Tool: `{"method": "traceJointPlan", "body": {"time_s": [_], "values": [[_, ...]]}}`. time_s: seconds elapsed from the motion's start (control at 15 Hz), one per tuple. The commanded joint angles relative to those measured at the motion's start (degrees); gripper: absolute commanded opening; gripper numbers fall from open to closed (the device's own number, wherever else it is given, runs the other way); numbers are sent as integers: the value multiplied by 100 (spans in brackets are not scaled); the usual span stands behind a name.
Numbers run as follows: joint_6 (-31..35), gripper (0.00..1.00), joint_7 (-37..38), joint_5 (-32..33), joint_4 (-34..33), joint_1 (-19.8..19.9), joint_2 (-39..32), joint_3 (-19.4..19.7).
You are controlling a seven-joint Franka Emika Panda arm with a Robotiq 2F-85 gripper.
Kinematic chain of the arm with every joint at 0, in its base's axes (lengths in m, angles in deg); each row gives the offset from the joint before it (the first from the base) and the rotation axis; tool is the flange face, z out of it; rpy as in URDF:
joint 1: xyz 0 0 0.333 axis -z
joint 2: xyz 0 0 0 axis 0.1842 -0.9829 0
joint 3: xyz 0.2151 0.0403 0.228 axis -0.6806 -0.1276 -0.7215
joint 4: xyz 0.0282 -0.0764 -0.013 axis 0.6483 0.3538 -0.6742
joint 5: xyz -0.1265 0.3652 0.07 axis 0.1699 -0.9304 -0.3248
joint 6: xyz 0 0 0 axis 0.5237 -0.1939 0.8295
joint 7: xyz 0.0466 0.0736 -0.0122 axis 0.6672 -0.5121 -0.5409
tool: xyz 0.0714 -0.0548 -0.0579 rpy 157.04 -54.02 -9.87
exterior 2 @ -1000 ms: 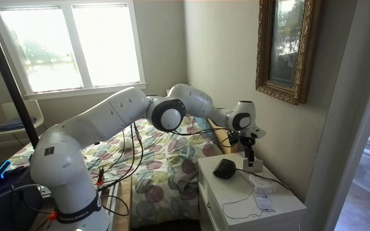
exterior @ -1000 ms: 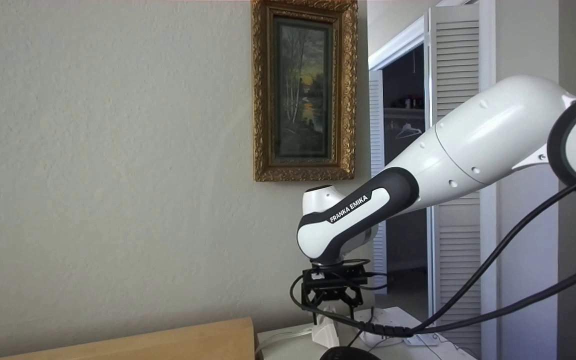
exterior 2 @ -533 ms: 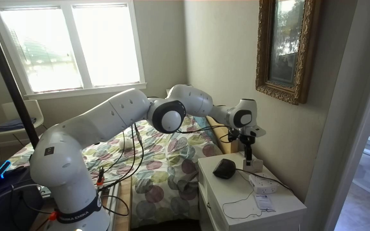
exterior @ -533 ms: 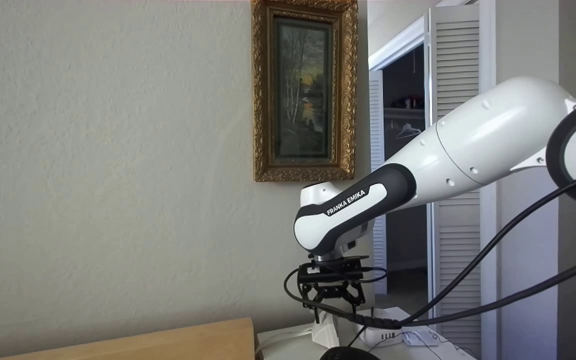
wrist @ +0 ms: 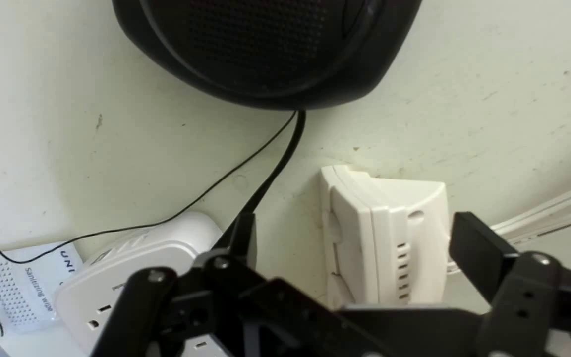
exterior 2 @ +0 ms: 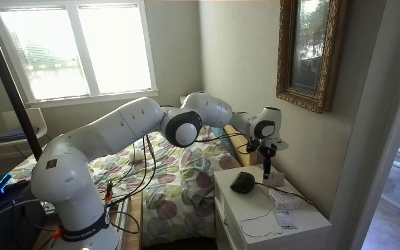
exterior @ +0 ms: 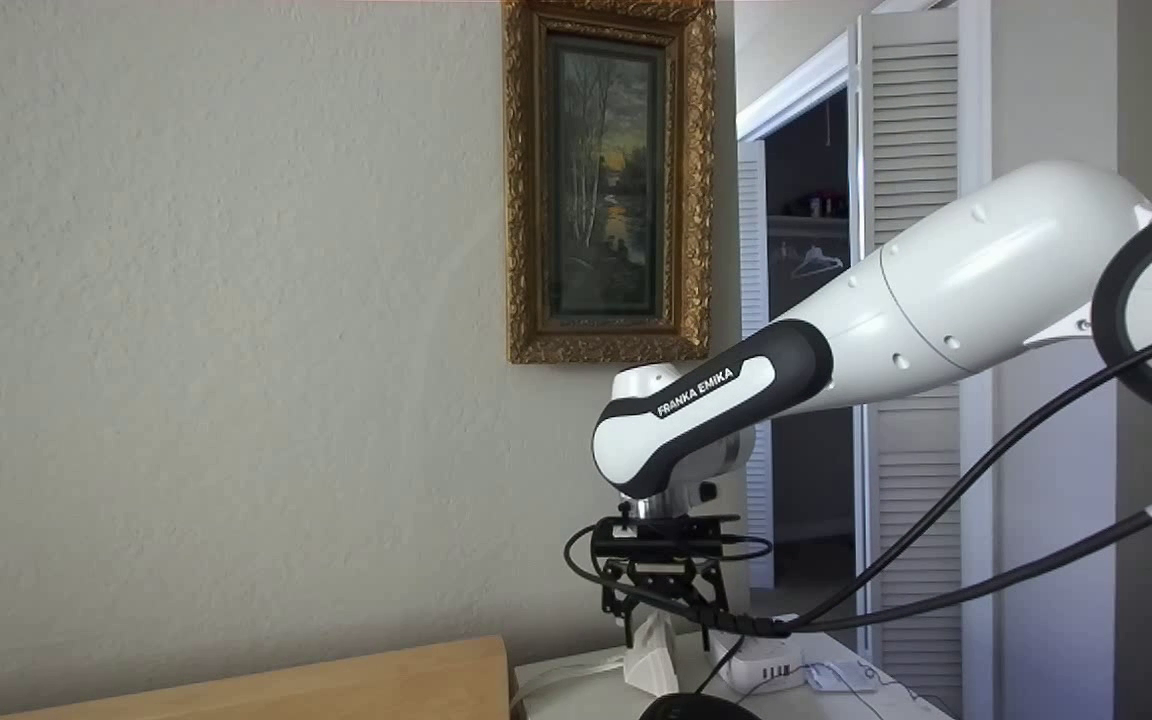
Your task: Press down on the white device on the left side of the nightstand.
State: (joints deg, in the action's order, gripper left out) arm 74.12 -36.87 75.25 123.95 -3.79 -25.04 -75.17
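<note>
The white device (wrist: 384,238), with a slotted, peaked top, stands on the pale nightstand (exterior 2: 255,211), close to the wall. It also shows in both exterior views (exterior: 649,672) (exterior 2: 277,180). My gripper (wrist: 356,223) is open and empty. In the wrist view its fingers lie on either side of the device, the right one close to its edge; I cannot tell whether it touches. In both exterior views the gripper (exterior: 667,643) (exterior 2: 266,176) points down at the top of the device. The gripper body hides the device's lower part in the wrist view.
A black rounded item (wrist: 265,49) with a cable stands near the device. A white power strip (wrist: 137,277) and a sanitizing wipe packet (wrist: 23,287) lie beside it. A wooden headboard (exterior: 336,685) borders the nightstand. A gold picture frame (exterior 2: 313,100) hangs above.
My gripper has shifted slightly away from the wall, and the wrist has turned. The fingers stay open. The white device has not visibly moved.
</note>
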Motion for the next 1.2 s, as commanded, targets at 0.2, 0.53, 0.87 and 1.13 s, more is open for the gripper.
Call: {"method": "traceJointPlan", "body": {"time_s": [0.2, 0.53, 0.87, 1.13], "values": [[-26, 100, -10, -384, -530, 162, -388, -125], [33, 100, -2, -443, -628, 216, -494, -223], [104, 82, -21, -426, -657, 247, -530, -308], [173, 84, -99, -406, -685, 267, -546, -367]]}}
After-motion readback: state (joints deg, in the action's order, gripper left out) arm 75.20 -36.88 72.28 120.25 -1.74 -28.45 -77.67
